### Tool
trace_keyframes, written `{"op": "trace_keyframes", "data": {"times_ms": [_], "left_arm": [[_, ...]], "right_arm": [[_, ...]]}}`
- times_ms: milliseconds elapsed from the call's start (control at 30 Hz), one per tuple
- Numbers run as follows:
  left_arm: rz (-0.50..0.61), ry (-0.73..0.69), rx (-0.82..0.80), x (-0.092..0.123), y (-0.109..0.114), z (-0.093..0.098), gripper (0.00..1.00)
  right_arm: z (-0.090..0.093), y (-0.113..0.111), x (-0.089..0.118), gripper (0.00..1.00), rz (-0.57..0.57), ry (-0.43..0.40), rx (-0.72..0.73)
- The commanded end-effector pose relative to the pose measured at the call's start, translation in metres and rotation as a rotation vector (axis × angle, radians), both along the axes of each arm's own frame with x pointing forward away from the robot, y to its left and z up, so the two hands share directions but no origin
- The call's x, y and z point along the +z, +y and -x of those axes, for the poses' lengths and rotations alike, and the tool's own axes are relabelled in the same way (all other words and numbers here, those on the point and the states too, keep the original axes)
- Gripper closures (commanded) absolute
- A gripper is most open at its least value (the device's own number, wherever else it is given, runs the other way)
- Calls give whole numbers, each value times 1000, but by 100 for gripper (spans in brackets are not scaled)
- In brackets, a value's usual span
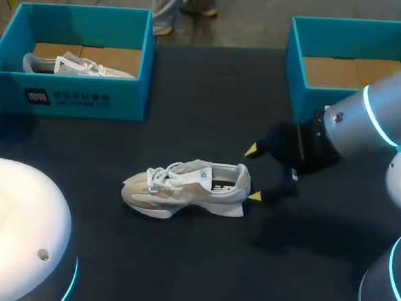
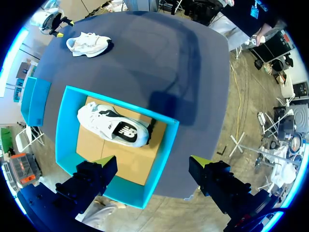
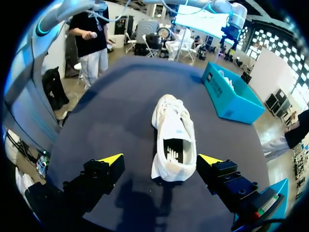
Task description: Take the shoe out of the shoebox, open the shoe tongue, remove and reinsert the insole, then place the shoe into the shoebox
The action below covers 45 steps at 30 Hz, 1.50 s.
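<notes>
On your left, the left shoebox (image 1: 87, 98) stands at the far left side of the table (image 1: 193, 260). A second shoe (image 1: 76, 64), white, lies inside it on the brown floor. Your left gripper (image 2: 153, 162) hangs high above this box, over one of its walls. Its fingers are wide apart and hold nothing.

In the middle, the shoe (image 1: 184, 187) stands on its sole on the dark table. Its toe points left and its heel points right. It is well apart from both boxes and from the table's edges, with dark table on every side.

Your right gripper (image 1: 254, 173) is in the air, above and to the right of the heel. Its fingers are wide apart, both still short of the heel. The right wrist view shows a gap on both sides, so it holds nothing.

On the far right, the right shoebox (image 1: 294, 60) stands just behind your right arm. Only its brown floor shows inside.
</notes>
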State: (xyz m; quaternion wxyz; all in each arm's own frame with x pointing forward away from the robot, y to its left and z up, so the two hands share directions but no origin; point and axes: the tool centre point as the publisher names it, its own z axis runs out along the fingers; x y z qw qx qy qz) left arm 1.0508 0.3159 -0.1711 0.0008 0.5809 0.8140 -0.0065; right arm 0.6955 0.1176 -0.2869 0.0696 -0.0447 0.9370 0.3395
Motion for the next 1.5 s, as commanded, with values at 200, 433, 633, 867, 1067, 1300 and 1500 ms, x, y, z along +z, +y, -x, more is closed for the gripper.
{"op": "trace_keyframes", "data": {"times_ms": [200, 433, 633, 867, 1067, 1300, 1500], "left_arm": [[-3, -1, -1, 0, 0, 1, 0], [-3, -1, -1, 0, 0, 1, 0], [-3, -1, -1, 0, 0, 1, 0], [-3, -1, -1, 0, 0, 1, 0], [-3, -1, -1, 0, 0, 1, 0], [-3, -1, -1, 0, 0, 1, 0], [-3, -1, -1, 0, 0, 1, 0]], "right_arm": [[1, -36, -21, 0, -131, 30, -34], [-6, -52, -41, 0, -144, 60, -78], [-18, -58, -57, 0, -124, 66, -86], [-29, -61, -75, 0, -88, 62, -108], [-29, -60, -79, 0, -86, 84, -111], [-29, -60, -79, 0, -86, 84, -111], [-29, -60, -79, 0, -86, 84, -111]]}}
